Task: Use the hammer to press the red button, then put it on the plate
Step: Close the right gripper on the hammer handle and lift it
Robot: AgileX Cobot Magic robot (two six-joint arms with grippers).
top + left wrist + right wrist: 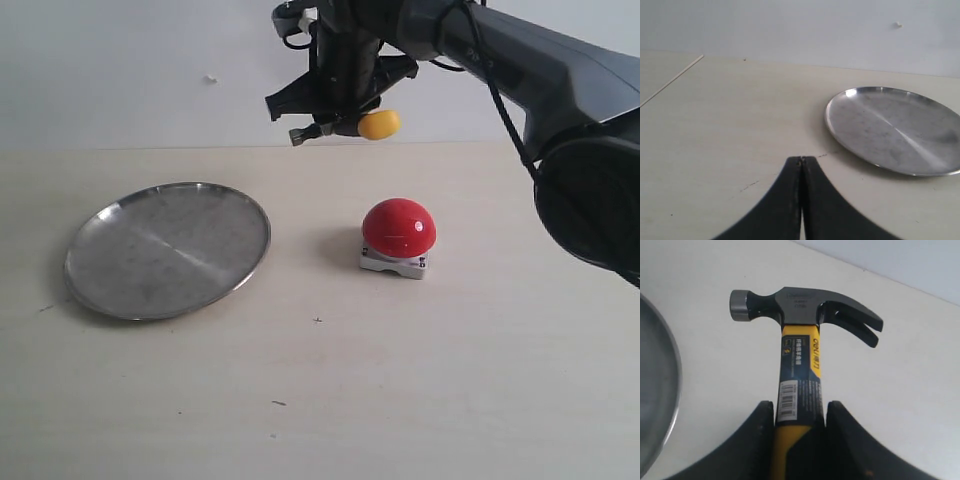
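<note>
Pale wood tabletop (320, 400) fills most of my screens, and the red button (398, 227) sitting on it is my reference for everything else. My right arm (560, 70) reaches in from the button's right and ends high above and behind it. Well apart from the button, on its left, the plate (168, 250) lies flat and bare. The hammer (799, 355) is off the table: it hangs in the air above and behind the button, a little to its left, clamped by its black-and-yellow handle in the right gripper (800, 412), whose jaws press on either side of the grip. As I read it, its long axis runs roughly level and sideways, with the yellow looped end on the button's side and the steel head pointing off toward the plate. So the head must swing across and come down before it can press the dome. The right arm is the nearer one. The left gripper (801, 162) is closed on nothing, fingertips together, high over the table and, I judge, farther from the button than the plate is.
</note>
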